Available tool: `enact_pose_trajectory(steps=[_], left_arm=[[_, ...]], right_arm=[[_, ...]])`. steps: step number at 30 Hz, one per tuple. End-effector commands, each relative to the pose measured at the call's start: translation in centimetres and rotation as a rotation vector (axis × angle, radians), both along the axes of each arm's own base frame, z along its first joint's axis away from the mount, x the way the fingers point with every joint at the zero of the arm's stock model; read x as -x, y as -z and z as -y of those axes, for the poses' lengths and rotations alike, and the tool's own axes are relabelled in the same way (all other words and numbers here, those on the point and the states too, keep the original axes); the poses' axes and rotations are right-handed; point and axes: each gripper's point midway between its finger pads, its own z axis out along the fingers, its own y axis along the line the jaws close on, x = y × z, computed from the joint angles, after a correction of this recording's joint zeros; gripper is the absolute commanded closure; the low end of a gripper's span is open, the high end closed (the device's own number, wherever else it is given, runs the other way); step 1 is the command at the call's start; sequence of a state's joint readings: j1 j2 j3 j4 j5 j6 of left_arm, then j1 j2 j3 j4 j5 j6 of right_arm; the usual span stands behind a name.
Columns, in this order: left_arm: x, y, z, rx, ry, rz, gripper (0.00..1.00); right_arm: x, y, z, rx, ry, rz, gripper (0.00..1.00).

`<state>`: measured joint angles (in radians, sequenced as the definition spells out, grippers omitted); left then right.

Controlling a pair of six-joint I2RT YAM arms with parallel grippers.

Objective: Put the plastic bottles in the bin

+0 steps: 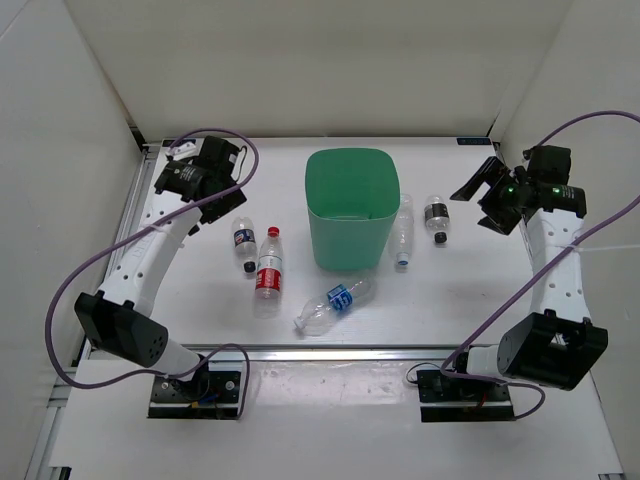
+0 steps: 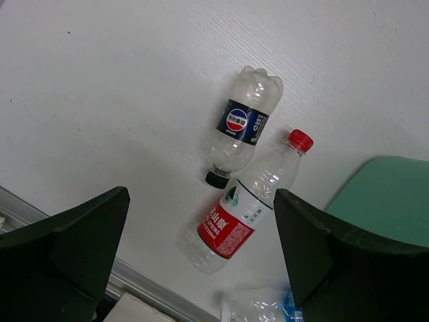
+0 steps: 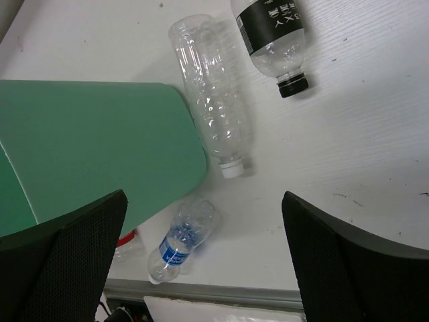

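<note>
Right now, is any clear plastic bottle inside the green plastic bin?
No, all five bottles lie on the table outside the bin.

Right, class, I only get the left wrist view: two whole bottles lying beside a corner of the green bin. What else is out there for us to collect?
Observer: Two more lie to the right of the bin: a bare bottle close beside its wall and a black-label bottle just beyond that.
Operator: And the scrap of blue at the bottom of my picture?
Observer: That is a fifth one, a blue-label bottle, on its side on the near side of the bin.
Operator: Is anything in the bin yet?
Observer: From above, no bottle shows inside it.
</note>
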<state>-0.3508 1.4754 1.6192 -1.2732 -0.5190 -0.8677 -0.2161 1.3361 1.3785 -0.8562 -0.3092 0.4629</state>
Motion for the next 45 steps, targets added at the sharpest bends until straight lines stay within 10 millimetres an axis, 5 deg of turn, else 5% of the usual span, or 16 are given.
enact_pose_trajectory(steps=[1, 9, 18, 26, 32, 40, 45], left_arm=[[-0.5, -1.3, 0.0, -0.009, 0.001, 0.040, 0.00], [-0.6, -1.0, 0.0, -0.014, 0.008, 0.037, 0.00], [-0.1, -0.1, -0.2, -0.027, 0.016, 0.012, 0.00], [-0.3, 1.6, 0.5, -0.021, 0.055, -0.053, 0.00], [0.3, 2.5, -0.7, 0.010, 0.027, -0.125, 0.00], [0.9, 3.8, -1.5, 0.026, 0.013, -0.163, 0.00], [0.7, 4.1, -1.1, 0.044, 0.021, -0.160, 0.00]], right_arm=[[-1.1, -2.0, 0.5, 0.033, -0.007, 0.083, 0.00], [-3.5, 2.5, 0.5, -0.019, -0.040, -0.031, 0.00], [-8.6, 7.8, 2.2, 0.047, -0.046, -0.127, 0.00], [-10.2, 14.7, 1.5, 0.064, -0.087, -0.264, 0.00], [-10.4, 18.5, 0.7, 0.055, -0.119, -0.345, 0.12], [-10.5, 19.3, 1.1, 0.068, -0.111, -0.369, 0.37], [-9.9, 15.8, 1.6, 0.116, -0.096, -0.316, 0.61]])
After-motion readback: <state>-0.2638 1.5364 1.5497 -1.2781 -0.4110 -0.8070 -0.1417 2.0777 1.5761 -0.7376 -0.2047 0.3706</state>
